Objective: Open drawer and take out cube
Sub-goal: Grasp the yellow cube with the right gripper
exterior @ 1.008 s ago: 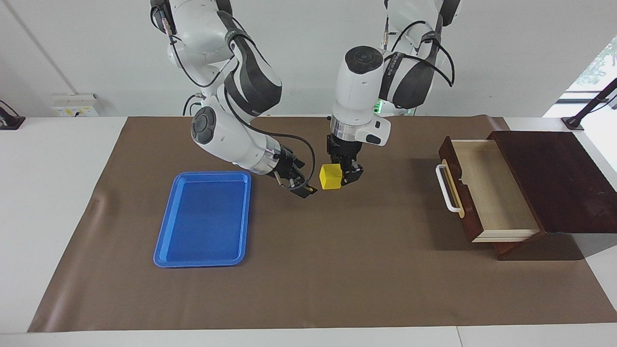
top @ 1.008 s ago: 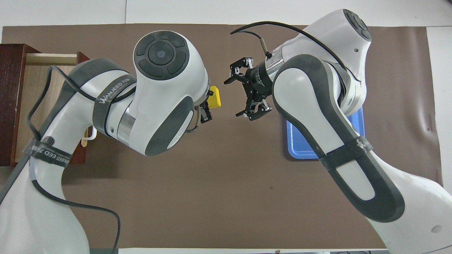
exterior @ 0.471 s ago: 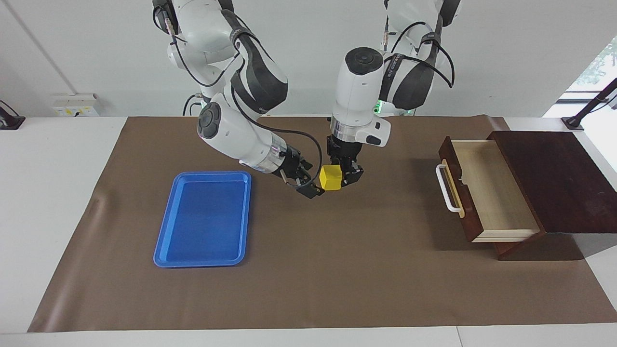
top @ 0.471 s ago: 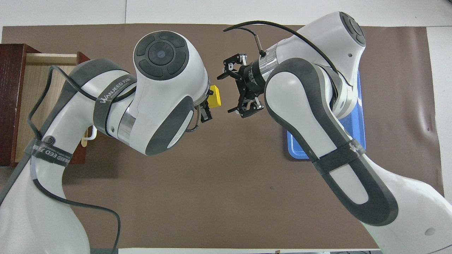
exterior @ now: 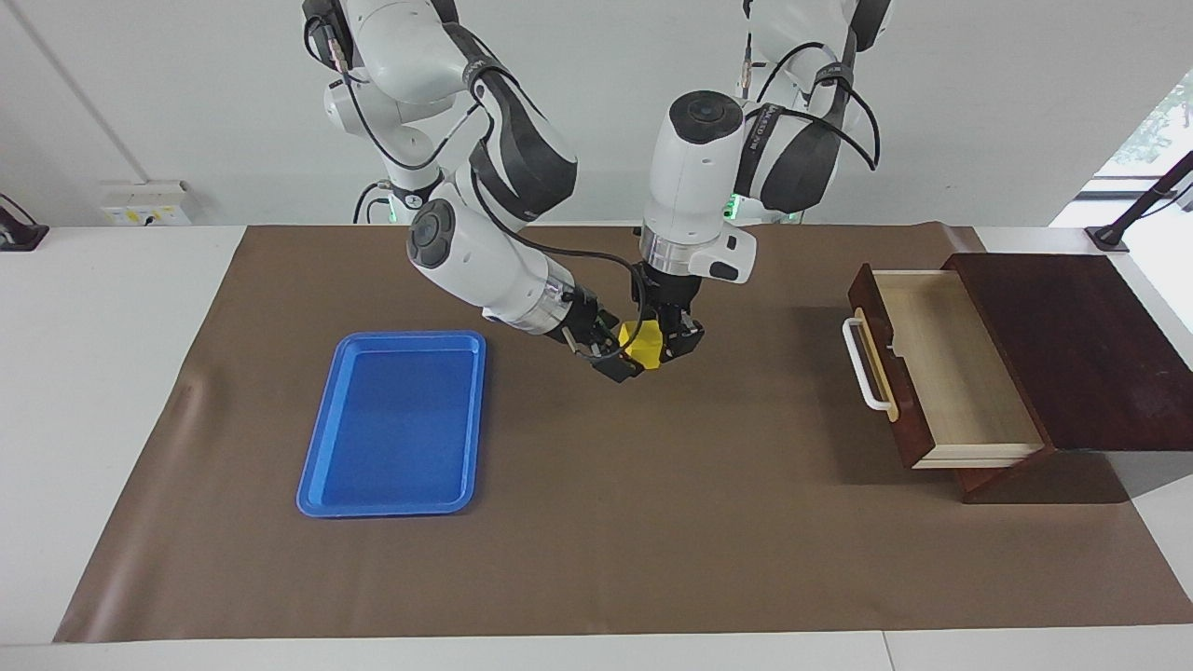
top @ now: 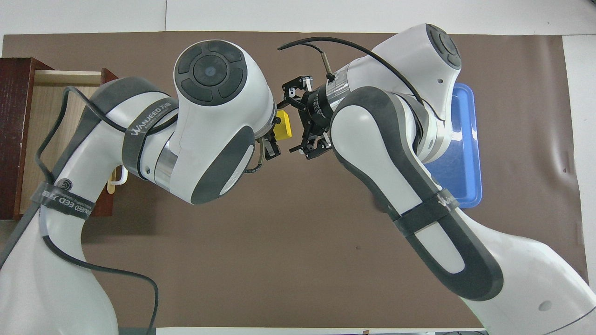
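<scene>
The yellow cube (exterior: 644,344) hangs in the air over the middle of the brown mat, held by my left gripper (exterior: 655,348), which points down and is shut on it. It also shows in the overhead view (top: 283,130), with the left gripper (top: 275,135) mostly hidden under its own arm. My right gripper (exterior: 623,360) (top: 289,124) is open, tilted, and right at the cube, with its fingers either side of it. I cannot tell if they touch it. The drawer (exterior: 951,373) (top: 46,116) stands pulled out at the left arm's end, its pale inside bare.
The dark wooden cabinet (exterior: 1072,345) (top: 14,116) holds the drawer, whose white handle (exterior: 862,365) faces the mat's middle. A flat blue tray (exterior: 391,424) (top: 458,153) lies empty on the mat toward the right arm's end.
My right gripper has moved in toward the cube from the tray's side, and its open fingers now flank it. The left gripper has held the cube almost still.
</scene>
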You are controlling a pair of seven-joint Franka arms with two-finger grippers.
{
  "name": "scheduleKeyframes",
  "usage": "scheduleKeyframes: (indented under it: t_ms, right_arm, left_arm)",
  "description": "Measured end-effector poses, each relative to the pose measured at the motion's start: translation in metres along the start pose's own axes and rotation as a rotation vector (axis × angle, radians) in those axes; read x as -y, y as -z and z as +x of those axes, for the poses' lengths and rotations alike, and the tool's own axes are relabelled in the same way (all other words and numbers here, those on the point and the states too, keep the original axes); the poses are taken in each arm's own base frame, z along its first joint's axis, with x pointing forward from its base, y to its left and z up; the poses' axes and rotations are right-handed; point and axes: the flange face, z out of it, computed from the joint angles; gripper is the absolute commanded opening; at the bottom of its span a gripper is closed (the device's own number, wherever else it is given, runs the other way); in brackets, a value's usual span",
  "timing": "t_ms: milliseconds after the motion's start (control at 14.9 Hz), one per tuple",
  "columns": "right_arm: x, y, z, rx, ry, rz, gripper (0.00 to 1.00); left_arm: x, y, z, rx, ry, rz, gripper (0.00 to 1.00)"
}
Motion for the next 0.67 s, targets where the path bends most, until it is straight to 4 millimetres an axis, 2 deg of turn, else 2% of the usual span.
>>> scheduleKeyframes:
  t_ms: [471,672]
  right_arm:
    - [0.0008,-0.0019,-0.0031,-0.002,0.004,0.011,0.94]
    - [0.0019,-0.0009,-0.0029,-0.002,0.000,0.021,0.83]
  left_arm:
    - [0.0000,-0.0001,0.0000,0.000,0.001,0.000,0.00]
    - [0.0000,-0.0002,0.0000,0.000,0.001,0.000,0.00]
